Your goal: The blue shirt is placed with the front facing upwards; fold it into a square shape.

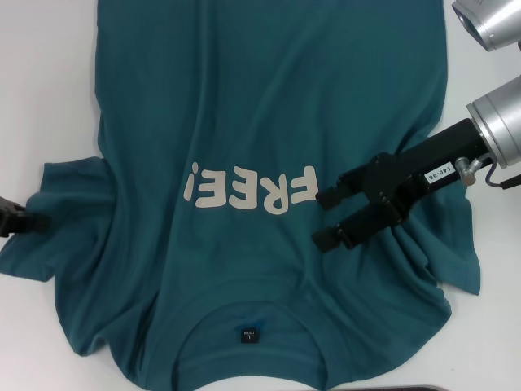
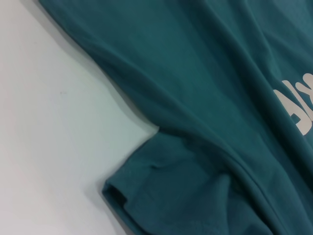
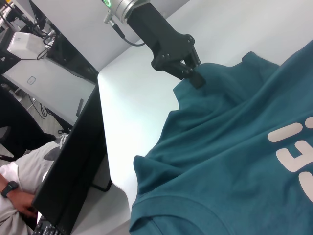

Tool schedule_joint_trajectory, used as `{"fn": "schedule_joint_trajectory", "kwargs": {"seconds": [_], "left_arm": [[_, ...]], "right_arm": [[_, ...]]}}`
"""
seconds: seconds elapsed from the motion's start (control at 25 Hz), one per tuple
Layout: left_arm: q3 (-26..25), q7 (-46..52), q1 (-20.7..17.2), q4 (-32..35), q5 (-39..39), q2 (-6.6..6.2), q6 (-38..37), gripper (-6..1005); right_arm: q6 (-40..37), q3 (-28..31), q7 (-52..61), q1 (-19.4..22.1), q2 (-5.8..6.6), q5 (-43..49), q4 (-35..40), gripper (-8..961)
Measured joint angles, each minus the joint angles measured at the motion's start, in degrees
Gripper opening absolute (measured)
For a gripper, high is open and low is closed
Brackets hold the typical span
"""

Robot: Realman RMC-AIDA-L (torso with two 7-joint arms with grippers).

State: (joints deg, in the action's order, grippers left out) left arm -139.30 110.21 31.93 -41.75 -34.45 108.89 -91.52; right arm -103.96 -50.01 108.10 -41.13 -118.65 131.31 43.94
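Teal cotton, the blue shirt [image 1: 244,122] lies face up on the table [image 1: 41,98], collar toward me. My left gripper [image 3: 192,74] pinches its sleeve edge; my right gripper [image 1: 327,217], jaws spread above the chest, should grab matching cloth so both 2 sides fold evenly.

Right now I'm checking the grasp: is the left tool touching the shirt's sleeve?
Touching. The right wrist view shows the left tool closed on the edge of the shirt sleeve, fabric bunched at its tips.
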Motion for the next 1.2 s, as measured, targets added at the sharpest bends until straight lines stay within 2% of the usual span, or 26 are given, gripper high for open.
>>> {"fn": "schedule_joint_trajectory", "kwargs": {"seconds": [0.08, 0.32, 0.76, 1.2], "left_arm": [[-0.04, -0.07, 0.00, 0.00, 0.00, 0.00, 0.33, 7], [-0.40, -0.23, -0.13, -0.19, -0.11, -0.24, 0.80, 6], [-4.10, 0.32, -1.79, -4.97, -0.13, -1.14, -2.21, 7], [-5.83, 1.90, -3.88, -9.43, 0.01, -1.41, -5.40, 6]], "right_arm": [[0.00, 0.00, 0.00, 0.00, 0.00, 0.00, 0.00, 936], [0.41, 0.00, 0.00, 0.00, 0.02, 0.00, 0.00, 935], [0.92, 0.17, -0.05, -0.48, 0.45, -0.11, 0.00, 935], [2.37, 0.18, -0.52, -1.55, 0.72, -0.10, 0.00, 935]]}}
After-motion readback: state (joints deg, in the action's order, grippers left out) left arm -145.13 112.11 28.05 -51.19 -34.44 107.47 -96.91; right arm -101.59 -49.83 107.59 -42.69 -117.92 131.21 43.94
